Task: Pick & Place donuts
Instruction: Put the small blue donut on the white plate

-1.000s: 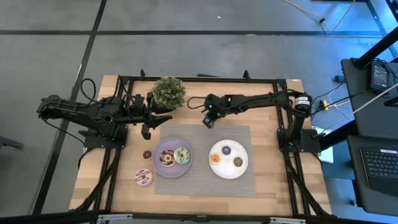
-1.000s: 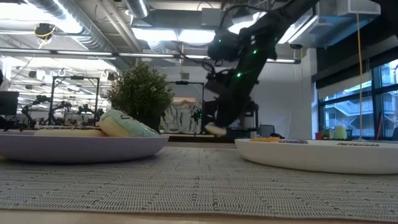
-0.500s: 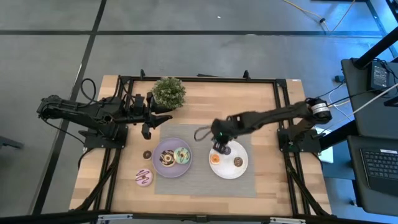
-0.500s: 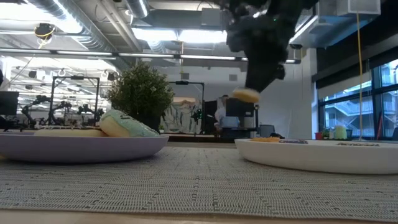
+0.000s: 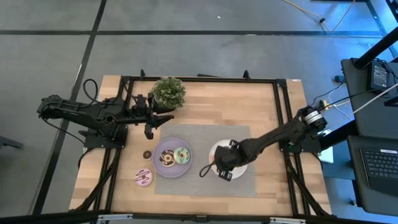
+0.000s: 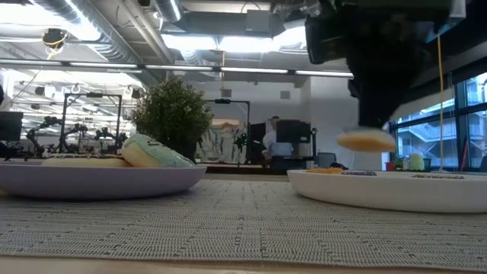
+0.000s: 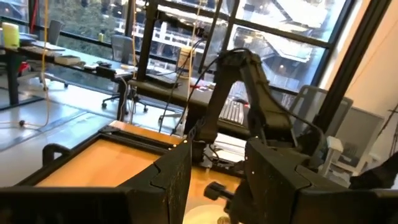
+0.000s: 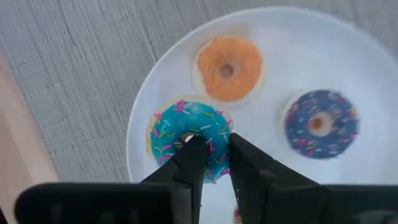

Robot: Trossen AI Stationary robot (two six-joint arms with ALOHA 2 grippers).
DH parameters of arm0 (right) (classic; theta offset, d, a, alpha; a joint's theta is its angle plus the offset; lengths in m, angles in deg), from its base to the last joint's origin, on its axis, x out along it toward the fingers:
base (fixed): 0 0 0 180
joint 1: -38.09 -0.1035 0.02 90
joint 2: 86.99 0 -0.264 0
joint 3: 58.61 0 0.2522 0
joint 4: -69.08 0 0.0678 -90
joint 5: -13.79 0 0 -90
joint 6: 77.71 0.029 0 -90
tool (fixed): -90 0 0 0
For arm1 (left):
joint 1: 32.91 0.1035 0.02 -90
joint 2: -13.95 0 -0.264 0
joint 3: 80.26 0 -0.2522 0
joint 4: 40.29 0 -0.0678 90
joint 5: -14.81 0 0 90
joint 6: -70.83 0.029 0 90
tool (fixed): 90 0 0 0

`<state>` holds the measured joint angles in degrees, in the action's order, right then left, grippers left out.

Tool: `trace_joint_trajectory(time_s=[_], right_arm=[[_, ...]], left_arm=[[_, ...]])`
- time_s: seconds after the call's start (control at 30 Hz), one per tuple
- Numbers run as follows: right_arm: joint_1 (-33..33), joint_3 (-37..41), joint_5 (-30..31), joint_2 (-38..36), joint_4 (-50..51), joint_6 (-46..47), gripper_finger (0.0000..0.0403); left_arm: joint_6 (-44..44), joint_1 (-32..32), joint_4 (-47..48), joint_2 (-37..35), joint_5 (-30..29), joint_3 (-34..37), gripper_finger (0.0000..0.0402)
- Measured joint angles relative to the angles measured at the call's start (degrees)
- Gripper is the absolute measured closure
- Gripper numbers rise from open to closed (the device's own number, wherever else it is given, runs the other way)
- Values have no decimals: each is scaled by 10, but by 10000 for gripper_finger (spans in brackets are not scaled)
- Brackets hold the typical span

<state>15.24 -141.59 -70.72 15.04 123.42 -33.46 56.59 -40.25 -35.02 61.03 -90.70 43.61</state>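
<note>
My right gripper (image 5: 225, 169) hovers over the near part of the white plate (image 5: 213, 149) and is shut on a small blue donut with sprinkles (image 8: 186, 132). In the low view this donut (image 6: 366, 141) hangs just above the plate's rim (image 6: 396, 190). An orange donut (image 8: 227, 67) and a purple one (image 8: 319, 123) lie flat on that plate. A chocolate-white donut (image 5: 166, 158) and a green donut (image 5: 182, 155) sit on the lilac plate (image 5: 172, 172). A tiny brown donut (image 5: 147, 154) and a pink one (image 5: 144, 178) lie on the wood. My left gripper (image 5: 151, 119) waits open beside the plant. My right gripper pinches the blue donut's ring wall (image 8: 214, 146). One finger (image 8: 191, 158) stands in the hole and the other (image 8: 245, 162) is outside the rim. The fingers come from above, pointing down. The donut is lifted clear and lies about level over the white plate.
A potted plant (image 5: 168, 92) stands at the far edge, close to the left gripper. A grey woven mat (image 5: 202, 134) lies under both plates. A black frame (image 5: 205, 78) runs around the table. Bare mat shows between the two plates.
My right gripper has travelled from the far middle of the table, near the plant, toward the near edge, and now stands over the white plate. It kept hold of the blue donut throughout. In the last half second the donut has come lower, close above the plate.
</note>
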Motion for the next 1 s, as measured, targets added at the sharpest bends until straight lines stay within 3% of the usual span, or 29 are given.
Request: trace_joint_trajectory(time_s=[0.57,1.0], right_arm=[[-21,0,2,66,-2,21,328],[-21,0,-6,63,-2,20,248]], left_arm=[[-26,0,40,1,-27,0,258],[-26,0,40,1,-27,0,258]])
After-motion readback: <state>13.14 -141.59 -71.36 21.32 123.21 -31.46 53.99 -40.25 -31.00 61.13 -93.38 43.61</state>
